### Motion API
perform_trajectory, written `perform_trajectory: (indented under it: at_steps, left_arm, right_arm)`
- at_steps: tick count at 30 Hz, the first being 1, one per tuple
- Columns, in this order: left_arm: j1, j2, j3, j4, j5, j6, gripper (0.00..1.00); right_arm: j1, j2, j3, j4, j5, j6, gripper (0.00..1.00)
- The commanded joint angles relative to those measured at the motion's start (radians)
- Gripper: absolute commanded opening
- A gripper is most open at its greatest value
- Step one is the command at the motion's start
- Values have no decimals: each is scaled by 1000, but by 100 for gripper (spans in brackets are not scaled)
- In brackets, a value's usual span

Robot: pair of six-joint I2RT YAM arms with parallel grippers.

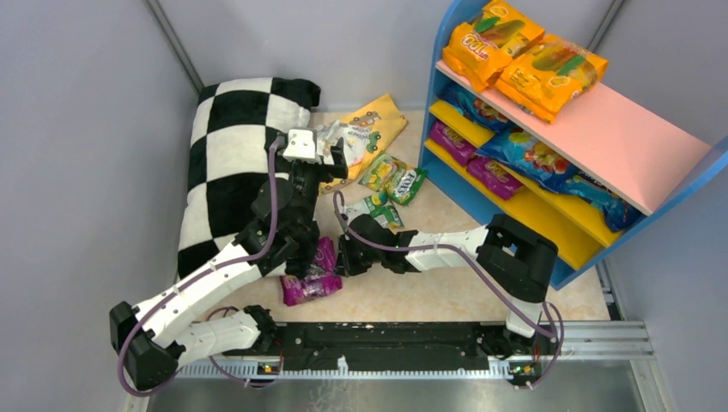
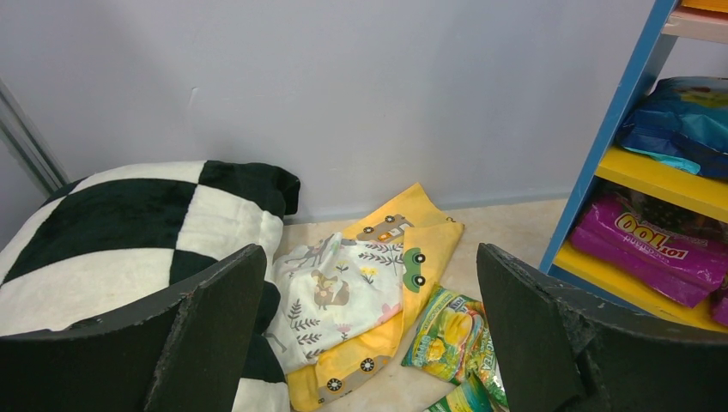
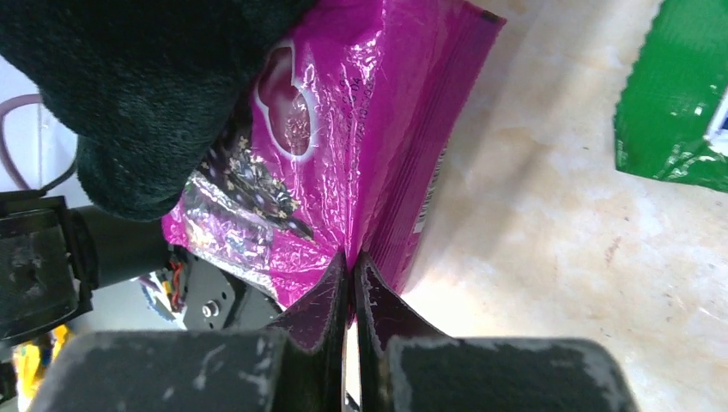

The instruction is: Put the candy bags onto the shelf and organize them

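The purple candy bag [image 3: 343, 129] is lying on the floor by the checkered pillow [image 1: 232, 146]. The right gripper [image 3: 352, 257] is pinching its edge, fingers pressed together. Farther back, the left gripper [image 2: 369, 292] is hovering with fingers spread wide over a yellow cloth [image 2: 412, 249]. Green candy bags [image 1: 392, 178] are lying on the floor mid-table. On the right, the shelf [image 1: 601, 137] is carrying orange candy bags [image 1: 524, 56] on its pink top, with blue candy bags [image 1: 532, 159] and more purple ones on the yellow boards.

Left arm [image 1: 283, 219] and pillow [image 1: 225, 150] hem the purple bag [image 1: 311, 281]; floor [image 1: 429, 296] toward the shelf [image 1: 605, 137] lies open.
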Motion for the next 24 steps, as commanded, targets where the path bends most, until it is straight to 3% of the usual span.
perform_trajectory:
  at_steps: [1,10,16,17,19,24]
  left_arm:
    - [8,-3,32,41,-2,-1,99]
    - [7,-7,33,31,5,-15,99]
    - [7,0,36,25,7,-25,99]
    - [6,3,36,23,7,-27,99]
    - [7,6,36,23,8,-29,99]
    - [8,11,38,22,3,-25,99]
  right_arm:
    - [9,-61,20,-154,90,-81,0]
    - [-26,-264,-65,-576,310,-406,0]
    - [-264,-416,-148,-686,287,-492,0]
    - [-292,-437,-138,-714,321,-492,7]
    - [-320,-475,-107,-746,416,-494,31]
    - [-304,-502,13,-829,476,-516,57]
